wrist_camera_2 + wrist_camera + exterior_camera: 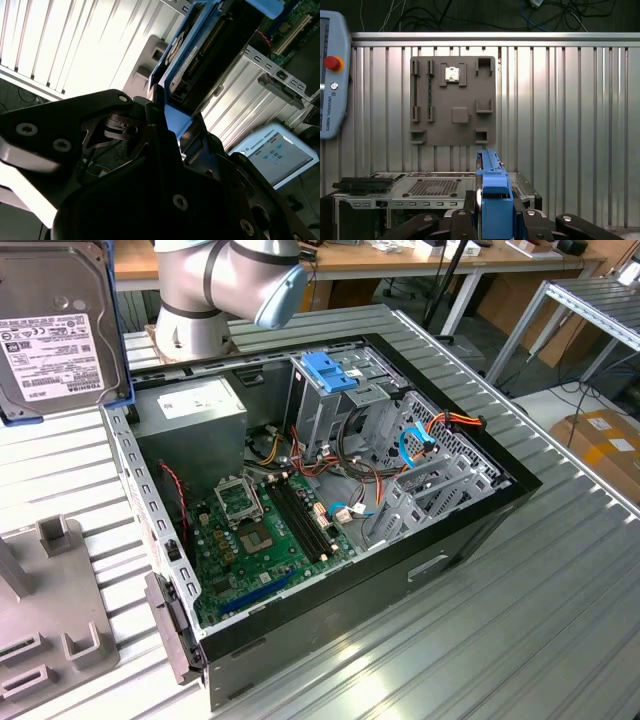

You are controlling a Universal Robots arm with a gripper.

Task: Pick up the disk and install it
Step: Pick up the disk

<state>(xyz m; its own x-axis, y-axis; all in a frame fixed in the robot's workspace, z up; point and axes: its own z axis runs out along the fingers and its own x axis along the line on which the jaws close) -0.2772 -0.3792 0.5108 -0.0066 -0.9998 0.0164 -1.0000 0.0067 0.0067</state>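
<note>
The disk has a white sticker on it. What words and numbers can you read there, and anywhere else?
The disk: white label with barcodes and tiny rows of print, too small to read surely.
Grey metal box: white sticker, print too small to read.
Control pendant: lettering along its edge, too small to trust.

A ribbed metal table (520,620) carried an open computer case (400,585), a grey fixture plate (45,615) beside it, and the arm's base (190,335).
</note>
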